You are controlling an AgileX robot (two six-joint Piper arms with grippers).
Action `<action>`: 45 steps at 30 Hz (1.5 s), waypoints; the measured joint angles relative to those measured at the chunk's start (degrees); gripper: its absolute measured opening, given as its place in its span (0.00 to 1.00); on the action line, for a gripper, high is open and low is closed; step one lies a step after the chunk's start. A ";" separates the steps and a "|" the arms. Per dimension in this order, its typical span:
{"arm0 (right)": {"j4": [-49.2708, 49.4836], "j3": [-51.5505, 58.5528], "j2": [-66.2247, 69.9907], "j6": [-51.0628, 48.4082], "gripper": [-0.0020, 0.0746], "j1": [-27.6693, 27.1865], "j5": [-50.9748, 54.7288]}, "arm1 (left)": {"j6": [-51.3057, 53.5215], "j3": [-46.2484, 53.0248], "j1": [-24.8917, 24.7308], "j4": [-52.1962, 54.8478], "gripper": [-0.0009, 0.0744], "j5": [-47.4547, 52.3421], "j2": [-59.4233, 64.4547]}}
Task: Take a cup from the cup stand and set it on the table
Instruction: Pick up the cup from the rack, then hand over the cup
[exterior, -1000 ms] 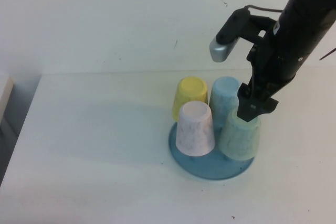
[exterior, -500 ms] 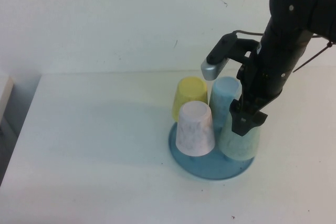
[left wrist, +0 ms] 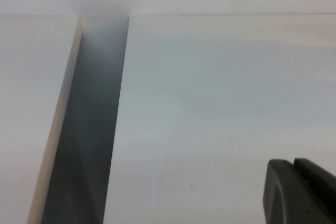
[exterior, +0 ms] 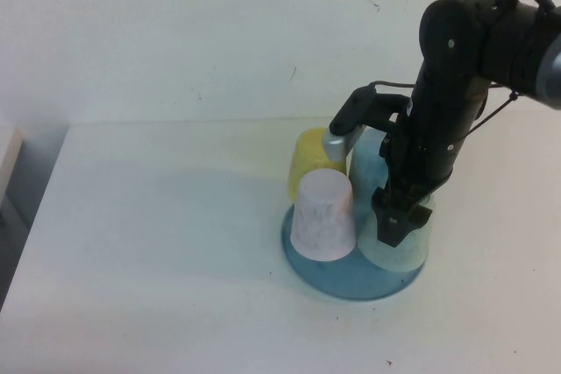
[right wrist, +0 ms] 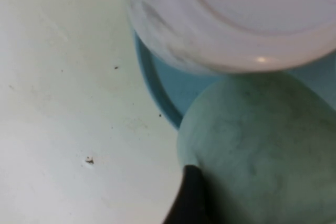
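Note:
The mint-green cup [exterior: 414,253] stands upside down on the front right of the blue cup stand [exterior: 346,280], on the white table [exterior: 158,243]. My right gripper [exterior: 399,223] is lowered over this cup, open, with its fingers down along the cup's sides. In the right wrist view the cup [right wrist: 257,150] fills the lower part, one dark finger [right wrist: 191,198] lies against its wall, and the other finger is hidden. My left gripper [left wrist: 294,165] shows only in the left wrist view, shut and empty above bare table.
A pale pink cup [exterior: 323,215], a yellow cup [exterior: 307,159] and a light blue cup [exterior: 366,164] also sit upside down on the stand. A dark gap [left wrist: 89,129] separates the table from a surface on the left.
My right arm has come down and slightly left, so the gripper now reaches lower over the mint-green cup. The mint-green and pink cups have moved slightly left.

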 joint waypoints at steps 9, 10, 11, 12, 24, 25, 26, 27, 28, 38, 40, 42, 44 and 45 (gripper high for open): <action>-1.51 -2.20 -2.68 2.17 0.80 0.00 0.00 | 0.00 0.00 0.00 -0.03 0.01 0.00 0.00; -1.67 -2.30 -3.79 2.26 0.80 0.00 0.00 | 0.00 0.00 0.00 -0.03 0.01 0.00 0.00; -1.76 -2.30 -4.78 2.42 0.80 0.00 0.00 | 0.00 0.00 0.00 -0.03 0.01 0.00 0.00; -2.04 -2.30 -6.14 2.73 0.80 0.00 0.00 | 0.00 0.00 0.00 -0.03 0.01 0.00 0.00; -2.27 -1.17 -27.47 8.76 0.80 0.00 0.58 | 0.00 0.00 0.00 -0.03 0.01 0.00 0.00; -2.53 0.24 -30.19 8.86 0.80 0.00 0.58 | 0.00 0.00 0.00 -0.03 0.01 0.00 0.00; -2.63 1.76 -32.45 9.01 0.80 0.00 0.58 | 0.00 0.00 0.00 -0.03 0.01 0.00 0.00; -2.99 4.12 -35.38 9.19 0.80 0.00 0.58 | 0.00 0.00 0.00 -0.03 0.01 0.00 0.00; -3.42 6.94 -38.35 9.27 0.80 0.00 0.58 | 0.00 0.00 0.00 -0.03 0.01 0.00 0.00; -8.48 33.38 -57.99 14.18 0.80 0.00 0.13 | 0.00 0.00 0.00 -0.03 0.01 0.00 0.00; -12.02 36.80 -59.93 20.10 0.80 0.00 -2.62 | 0.00 0.00 0.00 -0.03 0.01 0.00 0.00; -14.92 39.05 -60.85 26.00 0.80 0.00 -5.77 | 0.00 0.00 0.00 -0.03 0.01 0.00 0.00; -16.47 40.03 -60.86 30.93 0.80 0.00 -8.21 | 0.00 0.00 0.00 -0.03 0.01 0.00 0.00; -16.52 40.29 -60.44 32.95 0.80 0.00 -9.14 | 0.00 0.00 0.00 -0.03 0.01 0.00 0.00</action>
